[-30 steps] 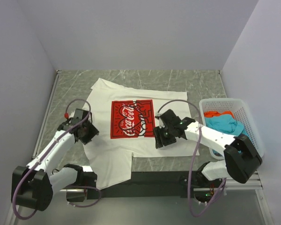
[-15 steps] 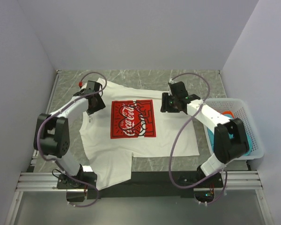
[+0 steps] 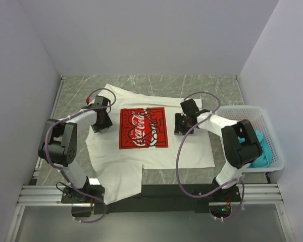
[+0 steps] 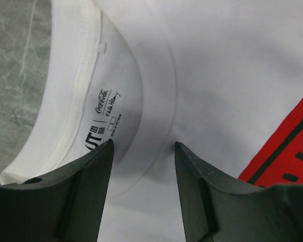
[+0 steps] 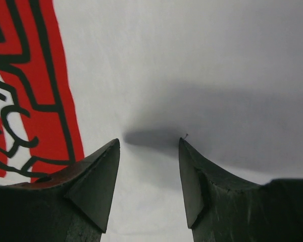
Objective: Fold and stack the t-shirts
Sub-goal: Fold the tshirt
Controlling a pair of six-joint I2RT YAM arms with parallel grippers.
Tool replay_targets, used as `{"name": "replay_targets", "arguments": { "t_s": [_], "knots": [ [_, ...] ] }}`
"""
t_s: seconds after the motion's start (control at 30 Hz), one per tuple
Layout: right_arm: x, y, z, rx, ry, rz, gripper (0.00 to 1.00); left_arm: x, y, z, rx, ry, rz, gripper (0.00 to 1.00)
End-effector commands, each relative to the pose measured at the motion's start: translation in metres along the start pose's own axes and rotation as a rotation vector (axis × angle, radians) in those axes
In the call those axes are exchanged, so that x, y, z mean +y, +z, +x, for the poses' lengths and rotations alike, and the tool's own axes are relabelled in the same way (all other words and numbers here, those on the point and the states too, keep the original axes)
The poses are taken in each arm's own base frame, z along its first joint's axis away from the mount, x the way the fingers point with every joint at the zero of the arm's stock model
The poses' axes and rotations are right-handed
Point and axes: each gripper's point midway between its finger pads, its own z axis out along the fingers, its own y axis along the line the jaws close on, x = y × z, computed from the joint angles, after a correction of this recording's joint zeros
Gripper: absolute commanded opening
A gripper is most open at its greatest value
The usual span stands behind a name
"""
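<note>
Progress looks to be at the very start. From the top camera, the white t-shirt (image 3: 156, 154) lies spread flat across the middle of the desk (image 3: 156, 83), red print (image 3: 143, 127) up, collar toward the left edge and hem toward the right edge, with the far sleeve tucked in. The left gripper (image 3: 101, 121) sits low over the collar end and the right gripper (image 3: 183, 124) just right of the print. At the right edge the basket (image 3: 265, 113) holds a teal t-shirt (image 3: 262, 151), bunched and partly hidden by the right arm, so no stack exists yet

In the left wrist view the fingers stand apart, grasping nothing, poised over the collar (image 4: 70, 101) and its printed label (image 4: 103, 118)

In the right wrist view the fingers are likewise spread and empty above plain white cloth beside the print; I cannot tell whether they touch it

Judging from this, most of the folding of the white shirt, and all of the teal one, remains to be done
</note>
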Motion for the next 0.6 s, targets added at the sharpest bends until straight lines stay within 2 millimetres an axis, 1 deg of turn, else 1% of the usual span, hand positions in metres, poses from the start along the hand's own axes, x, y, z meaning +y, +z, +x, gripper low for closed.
{"name": "replay_targets", "arguments": {
  "t_s": [0.0,0.03,0.07,0.1,0.13,0.17,0.2,0.23,0.27,0.3,0.33,0.37,0.4,0.43,0.47,0.5,0.53,0.57],
  "knots": [
    [-0.003,0.005,0.026,0.051,0.036,-0.015,0.57,0.017,0.001,0.034,0.091,-0.023,-0.012,0.57],
    [-0.002,0.002,0.032,0.064,0.039,-0.024,0.57,0.024,0.003,0.049,0.123,-0.030,-0.024,0.57],
    [-0.002,0.001,0.038,0.078,0.042,-0.028,0.57,0.026,0.000,0.053,0.129,-0.037,-0.016,0.57],
    [-0.003,0.001,0.050,0.106,0.052,-0.031,0.57,0.028,-0.002,0.060,0.145,-0.045,-0.014,0.57],
    [0.002,-0.003,0.058,0.127,0.045,-0.053,0.57,0.037,-0.002,0.074,0.174,-0.054,-0.031,0.56],
    [0.003,-0.005,0.066,0.142,0.044,-0.058,0.57,0.038,-0.008,0.076,0.172,-0.066,-0.020,0.55],
    [0.001,-0.005,0.078,0.166,0.047,-0.053,0.57,0.039,-0.011,0.082,0.188,-0.079,-0.008,0.55],
    [0.004,-0.011,0.083,0.166,0.046,-0.067,0.57,0.048,-0.013,0.097,0.216,-0.099,-0.022,0.54],
    [0.007,-0.013,0.090,0.174,0.038,-0.073,0.57,0.047,-0.020,0.098,0.206,-0.115,0.004,0.54],
    [0.005,-0.014,0.102,0.193,0.042,-0.071,0.57,0.050,-0.023,0.104,0.212,-0.133,0.009,0.54],
    [0.007,-0.020,0.103,0.183,0.043,-0.088,0.57,0.055,-0.026,0.119,0.244,-0.157,0.014,0.53],
    [0.010,-0.023,0.109,0.191,0.039,-0.103,0.57,0.054,-0.033,0.118,0.230,-0.173,0.046,0.53],
    [0.010,-0.025,0.115,0.198,0.043,-0.107,0.57,0.054,-0.037,0.121,0.231,-0.197,0.055,0.52],
    [0.012,-0.032,0.110,0.168,0.037,-0.123,0.57,0.055,-0.040,0.126,0.238,-0.205,0.067,0.52],
    [0.014,-0.036,0.108,0.152,0.032,-0.130,0.57,0.054,-0.049,0.120,0.211,-0.217,0.093,0.52],
    [0.017,-0.042,0.094,0.106,0.015,-0.137,0.57,0.053,-0.053,0.116,0.192,-0.218,0.107,0.52],
    [0.018,-0.051,0.082,0.061,0.000,-0.135,0.57,0.048,-0.060,0.103,0.156,-0.217,0.129,0.54],
    [0.019,-0.058,0.068,0.013,-0.018,-0.123,0.57,0.047,-0.067,0.087,0.096,-0.212,0.138,0.55]
  ]
}}
